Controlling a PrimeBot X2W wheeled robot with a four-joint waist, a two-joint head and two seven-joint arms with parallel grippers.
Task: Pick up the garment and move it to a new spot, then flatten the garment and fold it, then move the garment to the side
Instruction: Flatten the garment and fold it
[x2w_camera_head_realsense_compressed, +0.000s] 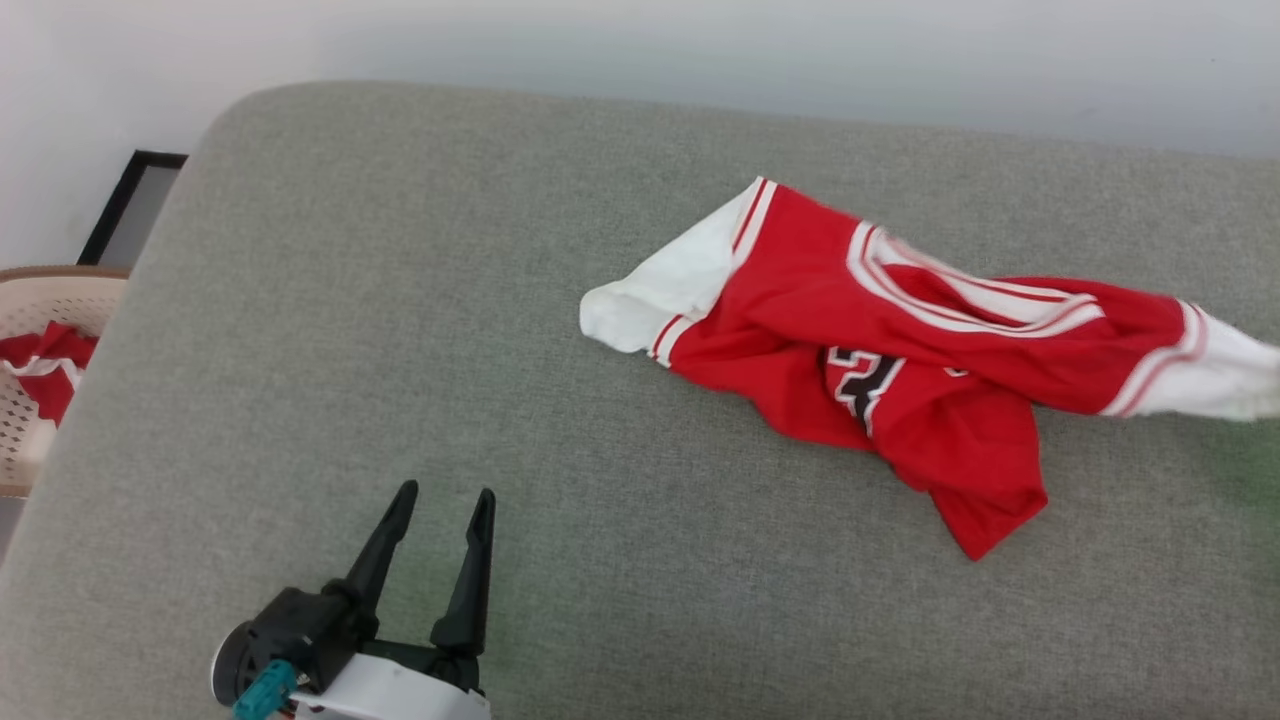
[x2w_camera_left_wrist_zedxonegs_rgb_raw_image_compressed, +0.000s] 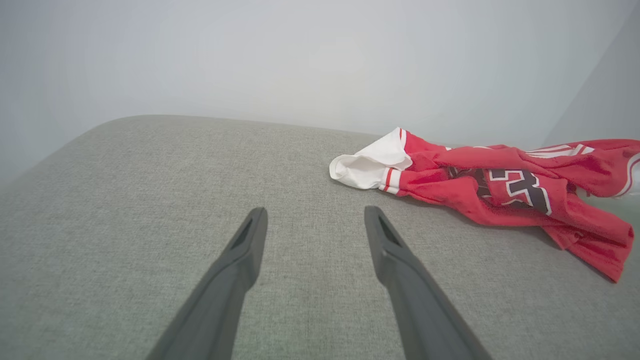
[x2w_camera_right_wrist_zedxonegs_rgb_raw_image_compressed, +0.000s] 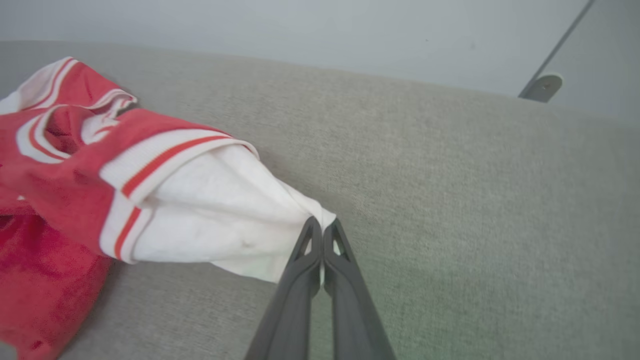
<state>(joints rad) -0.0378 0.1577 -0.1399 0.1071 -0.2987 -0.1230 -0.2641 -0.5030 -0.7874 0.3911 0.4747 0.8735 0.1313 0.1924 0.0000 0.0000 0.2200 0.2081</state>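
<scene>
The garment (x2w_camera_head_realsense_compressed: 900, 340) lies crumpled on the right part of the grey cushion (x2w_camera_head_realsense_compressed: 400, 300). The right claw (x2w_camera_right_wrist_zedxonegs_rgb_raw_image_compressed: 322, 226) is pinched on its white sleeve edge (x2w_camera_right_wrist_zedxonegs_rgb_raw_image_compressed: 280, 210); the left claw (x2w_camera_head_realsense_compressed: 445, 495) stands wide and empty. The pickup looks just begun; moving, flattening, folding remain

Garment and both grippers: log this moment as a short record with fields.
surface: grey cushion
garment: red with white sleeves, crumpled, not folded, lying on the cushion
right gripper: shut on the tip of one white sleeve
left gripper: open, holding nothing, apart from the garment
aside: basket at the cushion's left, red cloth inside
</scene>
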